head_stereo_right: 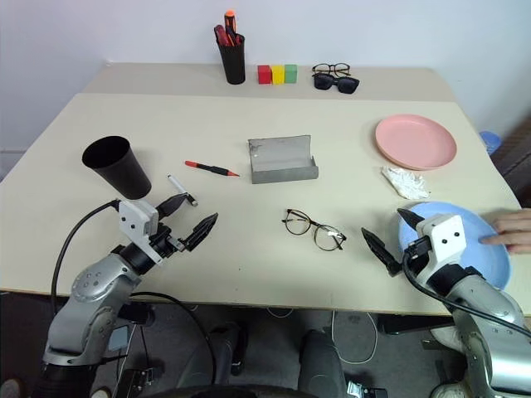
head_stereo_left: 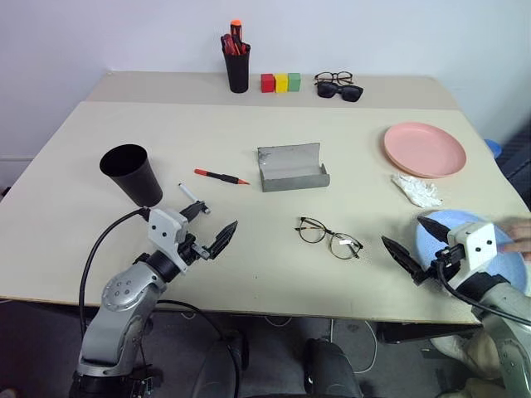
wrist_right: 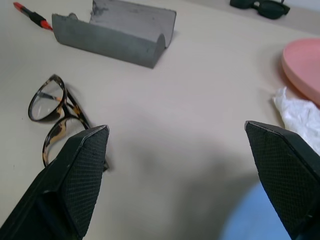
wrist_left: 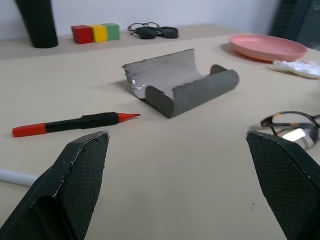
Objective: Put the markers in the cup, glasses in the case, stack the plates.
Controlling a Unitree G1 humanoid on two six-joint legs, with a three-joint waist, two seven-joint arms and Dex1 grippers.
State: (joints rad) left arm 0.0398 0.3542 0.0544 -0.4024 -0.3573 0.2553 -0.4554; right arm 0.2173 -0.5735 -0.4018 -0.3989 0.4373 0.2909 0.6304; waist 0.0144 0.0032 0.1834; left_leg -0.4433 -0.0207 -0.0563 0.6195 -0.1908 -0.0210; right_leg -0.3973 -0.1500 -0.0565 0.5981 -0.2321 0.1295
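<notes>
The wide black cup [head_stereo_left: 131, 172] stands upright at the left. A white marker [head_stereo_left: 189, 195] lies beside it and a red marker [head_stereo_left: 221, 177] lies further in. The grey case [head_stereo_left: 290, 167] sits open mid-table, and the wire-framed glasses [head_stereo_left: 328, 237] lie in front of it. The pink plate [head_stereo_left: 424, 149] is at the right. The blue plate [head_stereo_right: 491, 259] lies at the near right edge. My left gripper [head_stereo_left: 221, 215] hovers open just right of the white marker. My right gripper [head_stereo_left: 401, 229] hangs open over the blue plate's left rim, with nothing between its fingers.
A person's hand [head_stereo_left: 518, 235] rests on the blue plate's right side. A crumpled white tissue [head_stereo_left: 417, 191] lies between the plates. At the back stand a black pen pot [head_stereo_left: 236, 58], coloured blocks [head_stereo_left: 280, 82], and sunglasses with black-framed glasses [head_stereo_left: 338, 86].
</notes>
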